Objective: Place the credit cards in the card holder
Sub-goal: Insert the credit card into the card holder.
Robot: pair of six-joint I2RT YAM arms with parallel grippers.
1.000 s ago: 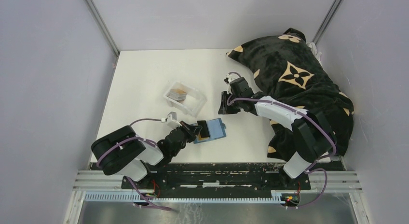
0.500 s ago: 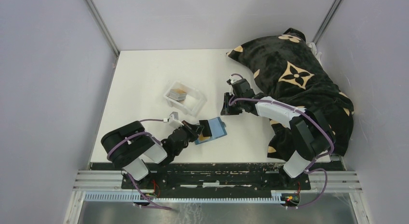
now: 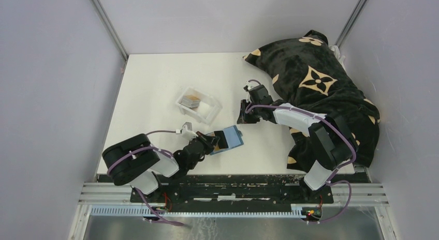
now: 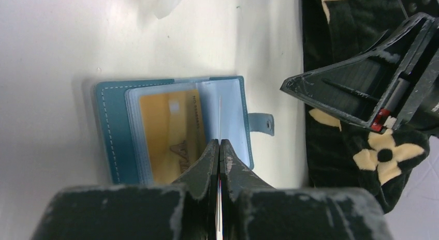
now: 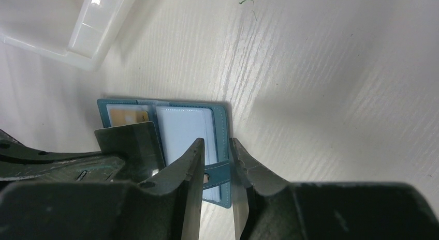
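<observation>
Nearest me, my left gripper (image 3: 211,143) is clenched on a dark card (image 5: 132,141), held on edge over the teal card holder (image 4: 111,131), which lies open on the table (image 3: 155,85) with a gold card (image 4: 165,126) in its clear sleeve. Just beyond, my right gripper (image 3: 240,116) hangs with jaws slightly parted, grasping nothing. Farther left, a clear plastic tray (image 3: 204,109) holds the stacked cards (image 3: 191,101); a black flower-patterned cushion (image 3: 310,79) lies far right.

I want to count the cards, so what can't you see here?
- Held card: edge-on in the left gripper, left wrist view, face hidden.
- Cards in the tray: too small to count, top view.
- Card holder: partly behind the right gripper, right wrist view.
</observation>
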